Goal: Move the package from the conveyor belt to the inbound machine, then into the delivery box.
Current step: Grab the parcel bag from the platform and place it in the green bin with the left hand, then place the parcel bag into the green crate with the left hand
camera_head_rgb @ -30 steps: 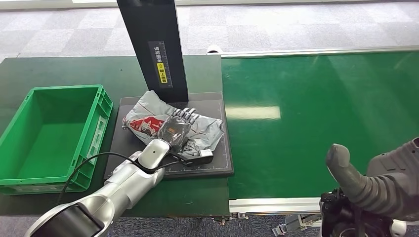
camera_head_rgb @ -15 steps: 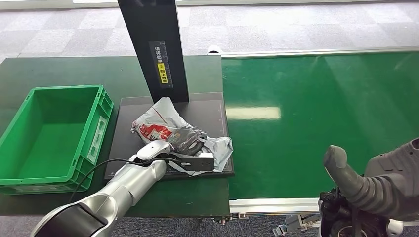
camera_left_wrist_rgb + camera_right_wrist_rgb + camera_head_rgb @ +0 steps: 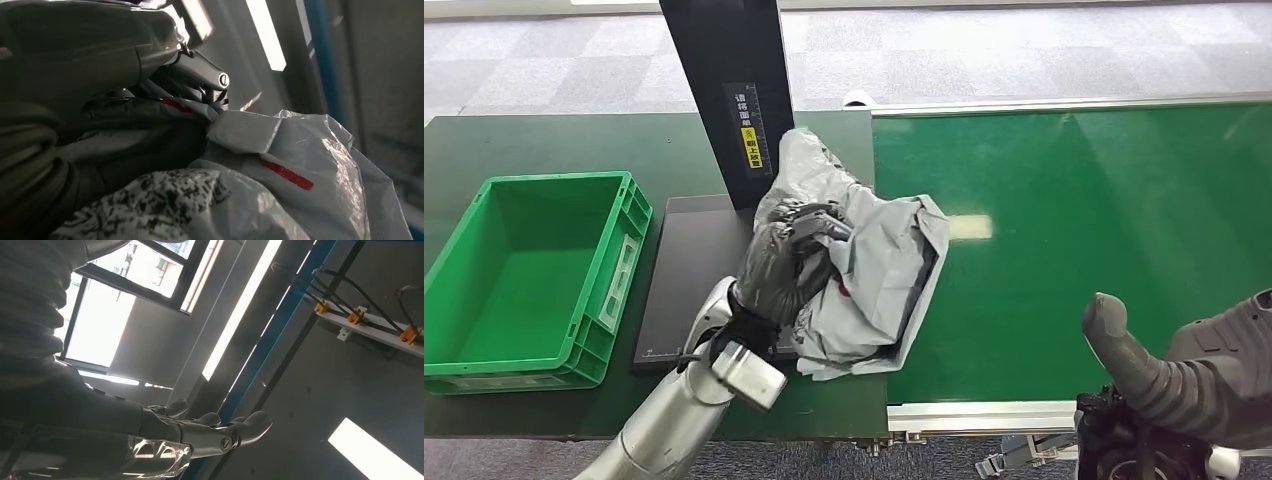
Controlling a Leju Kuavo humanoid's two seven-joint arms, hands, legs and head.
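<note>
Your left robot hand (image 3: 786, 262) grasps the package (image 3: 879, 275), a crumpled grey plastic mailer, and holds it lifted above the scan plate (image 3: 694, 270). The bag hangs over the plate's edge nearest the belt (image 3: 1104, 230), with its outer flap held in the air, not on the green belt. In the left wrist view the fingers (image 3: 200, 70) close over folds of the package (image 3: 280, 165), whose skin carries red marks and a black-and-white printed patch.

The plate lies on the dark tabletop (image 3: 544, 140), and the black post (image 3: 729, 90) of the inbound machine rises from the plate's far edge. The green box (image 3: 529, 275) stands on the tabletop just beside the plate, on the side away from the belt.

Your right robot hand (image 3: 1159, 375) is well apart from the plate, past the belt's near edge. It is released: in the right wrist view its fingers (image 3: 225, 427) extend with nothing in them.
</note>
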